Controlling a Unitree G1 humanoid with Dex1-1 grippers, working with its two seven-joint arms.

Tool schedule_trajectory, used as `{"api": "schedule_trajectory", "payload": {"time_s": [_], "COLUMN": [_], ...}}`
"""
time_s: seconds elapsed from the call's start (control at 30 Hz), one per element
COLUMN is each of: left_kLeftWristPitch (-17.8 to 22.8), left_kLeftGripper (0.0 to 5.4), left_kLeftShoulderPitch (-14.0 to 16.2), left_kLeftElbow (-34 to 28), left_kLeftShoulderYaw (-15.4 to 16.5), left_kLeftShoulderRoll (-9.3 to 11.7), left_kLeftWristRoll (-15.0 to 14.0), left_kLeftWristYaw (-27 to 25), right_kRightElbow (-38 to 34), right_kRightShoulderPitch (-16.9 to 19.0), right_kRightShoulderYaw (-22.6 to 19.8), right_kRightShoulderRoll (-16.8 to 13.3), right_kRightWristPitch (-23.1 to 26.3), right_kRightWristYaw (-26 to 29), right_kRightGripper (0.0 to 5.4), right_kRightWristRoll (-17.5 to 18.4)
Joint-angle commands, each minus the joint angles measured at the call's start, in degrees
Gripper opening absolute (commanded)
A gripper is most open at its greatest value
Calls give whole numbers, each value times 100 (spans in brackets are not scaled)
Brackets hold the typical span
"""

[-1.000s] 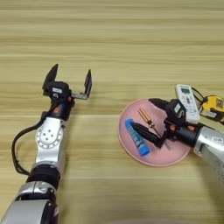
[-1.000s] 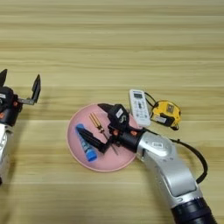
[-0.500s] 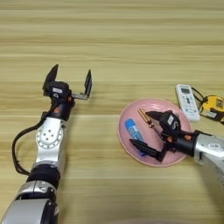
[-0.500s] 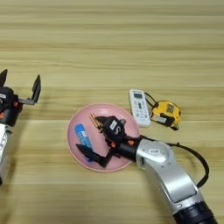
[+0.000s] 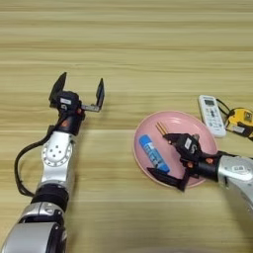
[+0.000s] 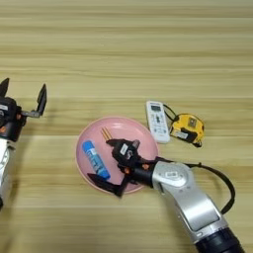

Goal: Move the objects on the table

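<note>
Table [image 5: 148, 44]: light wood-grain surface with horizontal plank stripes, filling both views.

Plate [image 5: 202, 136]: round, pink, set on the table right of centre.

Glue stick [image 5: 153, 153]: blue cylinder with a white label, laid on the left part of the plate, angled from far-left to near-right.

Screwdriver [image 5: 161, 128]: only the amber-orange handle is seen, laid on the far part of the plate, just beyond the glue stick; the shaft is hidden behind the right gripper.

Right gripper [image 5: 165, 156]: positioned over the plate, entered from the near right. Its two black fingers are spread wide, one [image 6: 114, 143] over the middle of the plate near the screwdriver, the other at the plate's near rim. Nothing is held between them; the near end of the glue stick is seen close to the gap.

Left gripper [image 5: 79, 91]: held over bare table at the far left, well apart from the plate, fingers spread wide and pointed away, nothing grasped.

Remote control [image 5: 211, 114]: white, laid on the table just beyond the plate's right rim.

Tape measure [image 5: 240, 121]: yellow, laid just right of the remote control.
</note>
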Motion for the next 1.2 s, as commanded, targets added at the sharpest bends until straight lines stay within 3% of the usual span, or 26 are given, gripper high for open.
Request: {"api": "schedule_trajectory", "payload": {"time_s": [0.03,0.43,0.87,1.03,1.2], "left_kLeftWristPitch": [-75,-115,-126,-134,-142], "left_kLeftGripper": [540,540,540,540,540], "left_kLeftShoulderPitch": [-69,-61,-67,-75,-81], "left_kLeftElbow": [60,81,92,107,119], "left_kLeftShoulderYaw": [-24,-24,-25,-26,-26], "left_kLeftShoulderRoll": [-16,-10,-7,-9,-9], "left_kLeftWristRoll": [56,52,53,52,50], "left_kLeftWristYaw": [29,22,19,18,13], "right_kRightElbow": [182,384,431,455,430], "right_kRightShoulderPitch": [-62,-40,-35,-48,-63], "right_kRightShoulderYaw": [36,79,45,16,-39], "right_kRightShoulderRoll": [-48,-67,-56,-50,-43], "right_kRightWristPitch": [-76,-323,-402,-432,-435], "right_kRightWristYaw": [-9,-40,-33,-39,-43], "right_kRightGripper": [486,338,186,141,140], "right_kRightWristRoll": [-164,-445,-496,-486,-440]}}
